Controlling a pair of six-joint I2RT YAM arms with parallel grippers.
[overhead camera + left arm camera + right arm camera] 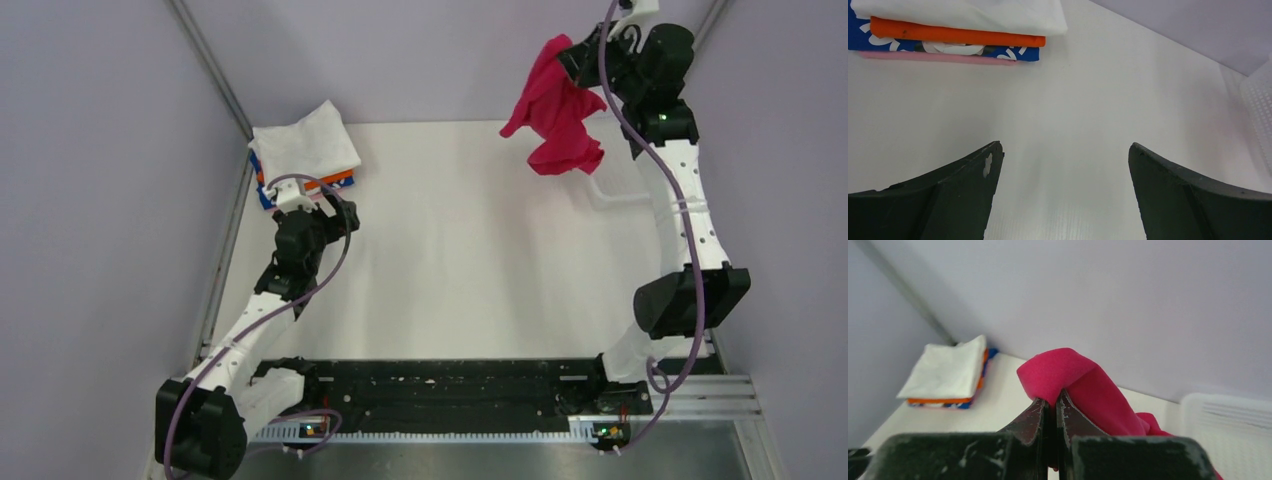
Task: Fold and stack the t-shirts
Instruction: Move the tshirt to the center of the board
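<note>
Crimson-pink t-shirt (556, 118) — hung bunched below right gripper (1052, 405), clenched on it; left gripper (1064, 152) gaped empty. Step judged: lift-out — next calls for spreading flat.

left arm (262, 300): reaching forward from its base at the near left, elbow bending, wrist angling toward the far right.
left end effector (1064, 146): pointing low over the tabletop (1073, 100), its fingers (963, 190) standing spread wide, gripping nothing.
right arm (690, 215): rising from its base at the near right, stretching high toward the far right.
right end effector (1052, 399): hanging raised in the air, its fingers (1030, 425) pressing together on a fold of the crimson-pink t-shirt (1073, 372).
</note>
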